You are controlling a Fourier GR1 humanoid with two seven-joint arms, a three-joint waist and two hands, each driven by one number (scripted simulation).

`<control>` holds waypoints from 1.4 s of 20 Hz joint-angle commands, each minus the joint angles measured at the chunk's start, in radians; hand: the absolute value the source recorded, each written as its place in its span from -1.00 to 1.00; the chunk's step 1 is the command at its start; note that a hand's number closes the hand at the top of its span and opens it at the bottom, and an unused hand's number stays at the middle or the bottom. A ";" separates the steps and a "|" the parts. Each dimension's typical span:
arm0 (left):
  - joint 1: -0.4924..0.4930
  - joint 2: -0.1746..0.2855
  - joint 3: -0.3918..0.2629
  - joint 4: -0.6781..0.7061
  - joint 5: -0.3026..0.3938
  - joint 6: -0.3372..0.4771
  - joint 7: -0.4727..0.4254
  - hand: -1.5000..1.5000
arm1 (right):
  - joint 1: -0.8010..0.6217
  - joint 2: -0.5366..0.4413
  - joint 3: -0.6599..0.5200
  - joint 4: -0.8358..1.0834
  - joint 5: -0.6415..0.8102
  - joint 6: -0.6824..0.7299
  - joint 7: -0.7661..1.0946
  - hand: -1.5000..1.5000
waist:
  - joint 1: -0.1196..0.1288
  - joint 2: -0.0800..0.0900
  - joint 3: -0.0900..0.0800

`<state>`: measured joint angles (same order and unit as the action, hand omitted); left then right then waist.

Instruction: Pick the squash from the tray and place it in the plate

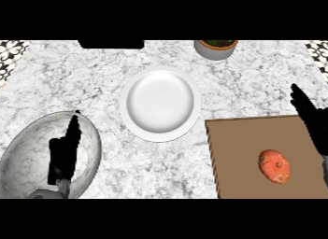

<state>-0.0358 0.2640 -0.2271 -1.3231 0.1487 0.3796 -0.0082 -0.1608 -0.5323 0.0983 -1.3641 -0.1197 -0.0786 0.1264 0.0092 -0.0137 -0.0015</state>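
While the squash [274, 165] lies untouched on the tray [235, 140], your right hand [319, 125] hovers open beside it.
Staged for the pick; plate [160, 103] near, left hand [64, 153] open over bowl [20, 156].

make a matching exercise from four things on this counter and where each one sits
Things:
1. squash
2. white plate
3. grey bowl
4. plant pot

Places:
a. middle of the counter
b. far edge of the counter
c. on the brown tray
d. under the left robot hand

Pairs: 1-c, 2-a, 3-d, 4-b
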 commanded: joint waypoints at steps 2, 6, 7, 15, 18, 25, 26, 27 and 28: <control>0.023 0.101 0.032 -0.026 -0.030 -0.039 -0.051 0.00 | 0.000 0.091 -0.115 -0.101 -0.222 0.050 -0.037 -1.00 | -0.017 0.006 0.003; 0.015 0.204 0.044 -0.032 -0.115 -0.028 -0.117 0.00 | -0.060 0.301 -0.230 -0.182 -0.543 0.089 -0.097 -1.00 | -0.034 -0.012 0.014; 0.063 0.218 0.033 -0.059 -0.104 -0.065 -0.145 0.00 | 0.019 0.004 -0.207 -0.153 -0.123 -0.049 -0.121 -1.00 | -0.026 0.001 -0.001; 0.116 0.280 0.092 -0.109 -0.048 -0.125 -0.151 0.00 | 0.395 0.449 -0.326 -0.488 -0.364 -0.131 -0.461 -1.00 | -0.040 0.004 0.003; 0.137 0.292 0.122 -0.104 -0.046 -0.159 -0.189 0.00 | 0.571 0.389 -0.373 -0.612 -0.429 0.030 -0.450 -1.00 | -0.027 0.009 0.002; 0.114 0.275 0.109 -0.123 -0.070 -0.154 -0.154 0.00 | 0.665 0.127 -0.381 -0.659 -0.314 0.161 -0.252 -1.00 | -0.021 0.011 0.001; 0.146 0.249 0.097 -0.109 -0.076 -0.145 -0.188 0.00 | 0.676 0.110 -0.372 -0.691 -0.293 0.143 -0.200 -1.00 | -0.015 0.012 0.000; 0.111 0.265 0.115 -0.094 -0.063 -0.167 -0.193 0.00 | 0.677 0.077 -0.361 -0.646 -0.237 0.169 -0.211 -1.00 | -0.014 0.015 0.000; 0.160 0.249 0.076 -0.154 -0.098 -0.134 -0.166 0.00 | 0.681 0.039 -0.391 -0.638 -0.248 0.191 -0.188 -1.00 | -0.006 0.012 0.001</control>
<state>0.0924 0.5185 -0.1320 -1.4378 0.0697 0.2403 -0.1797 0.4756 -0.3805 -0.2675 -2.0044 -0.4224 0.0556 -0.1295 -0.0088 -0.0022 -0.0010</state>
